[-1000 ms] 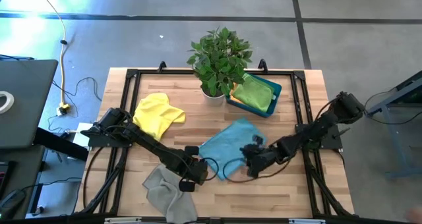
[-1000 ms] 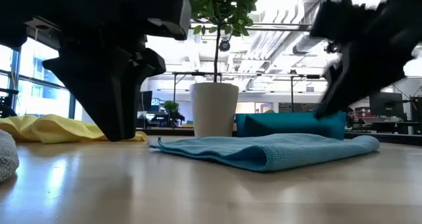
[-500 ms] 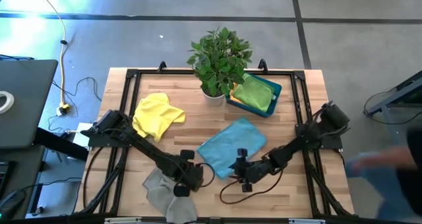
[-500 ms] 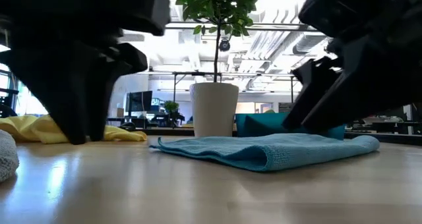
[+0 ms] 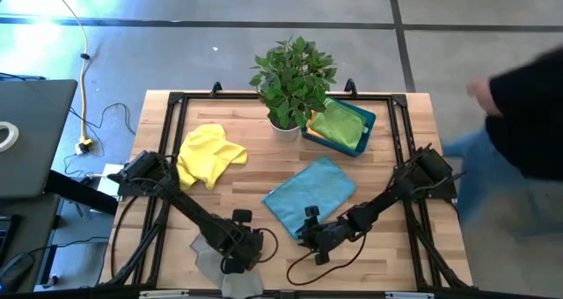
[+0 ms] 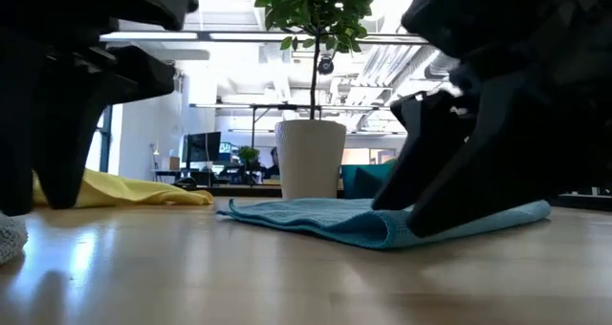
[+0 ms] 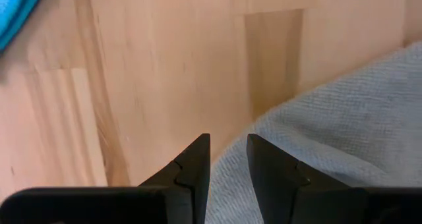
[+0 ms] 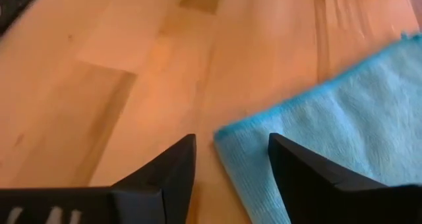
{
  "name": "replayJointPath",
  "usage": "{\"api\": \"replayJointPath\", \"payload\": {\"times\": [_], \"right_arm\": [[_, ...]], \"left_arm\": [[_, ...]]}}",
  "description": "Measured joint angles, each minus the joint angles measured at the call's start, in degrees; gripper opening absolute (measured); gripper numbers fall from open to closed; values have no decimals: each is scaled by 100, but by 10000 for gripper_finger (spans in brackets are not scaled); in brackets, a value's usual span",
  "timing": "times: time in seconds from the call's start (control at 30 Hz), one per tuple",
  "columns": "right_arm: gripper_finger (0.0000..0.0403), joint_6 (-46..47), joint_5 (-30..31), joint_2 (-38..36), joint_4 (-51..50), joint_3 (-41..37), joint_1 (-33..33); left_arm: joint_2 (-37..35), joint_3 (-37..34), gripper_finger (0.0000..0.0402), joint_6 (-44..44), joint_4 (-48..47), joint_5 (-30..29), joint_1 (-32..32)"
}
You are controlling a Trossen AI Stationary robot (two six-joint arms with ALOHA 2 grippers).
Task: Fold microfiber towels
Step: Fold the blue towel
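We see the light blue towel (image 5: 310,194) at frame centre, the left gripper (image 5: 236,257) over the grey towel (image 5: 214,255) at bottom, the right gripper (image 5: 310,237) just below the blue towel's corner, a blurred person (image 5: 528,114) at right.

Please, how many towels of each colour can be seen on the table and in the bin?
Yellow towel: 1
Light blue towel: 1
Grey towel: 1
Green towel, in the teal bin: 1
Orange-yellow towel, in the teal bin: 1
Total: 5

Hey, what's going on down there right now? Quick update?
Left pincer nearly shut over grey microfiber towel. Right pincer open at light blue microfiber towel's corner. Nothing blocking.
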Motion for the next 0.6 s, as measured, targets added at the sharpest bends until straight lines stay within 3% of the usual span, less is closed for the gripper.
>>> {"api": "replayJointPath", "payload": {"times": [0.33, 0.6], "right_arm": [[139, 536, 229, 0, -385, -41, -88], [49, 762, 93, -13, -568, -29, -145]], "left_arm": [[-2, 0, 90, -299, 2, -3, -165], [-2, 0, 90, -301, 6, -9, -262]]}}
